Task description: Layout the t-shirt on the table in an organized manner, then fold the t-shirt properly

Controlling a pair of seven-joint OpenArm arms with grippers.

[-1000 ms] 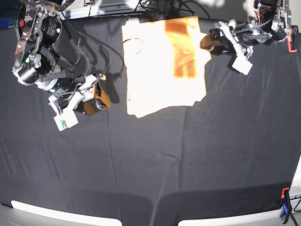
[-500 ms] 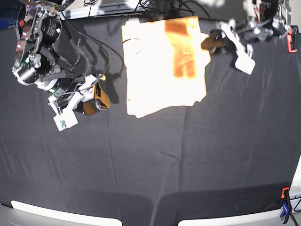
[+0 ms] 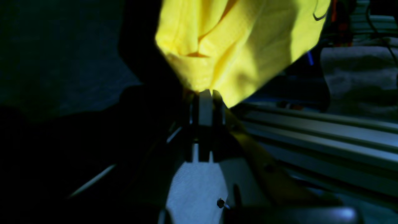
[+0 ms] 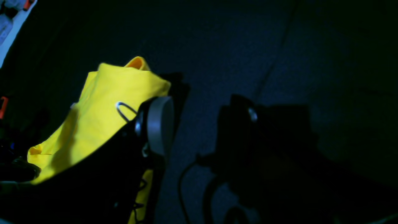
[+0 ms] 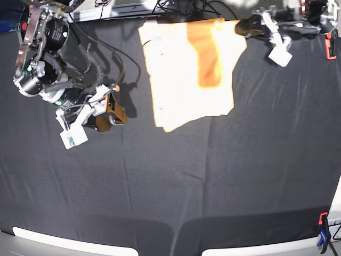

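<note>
Left pincer clamped on t-shirt corner at far edge of the surface, cloth pulled up w/ it. Right pincer spread wide, nothing in it, resting beside the shirt's other side.

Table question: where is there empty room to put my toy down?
The table is bare across its whole near half, below the t-shirt, and on the right side under the left gripper. It is crowded along the far edge: shirt, cables, and the right gripper at the left.
</note>
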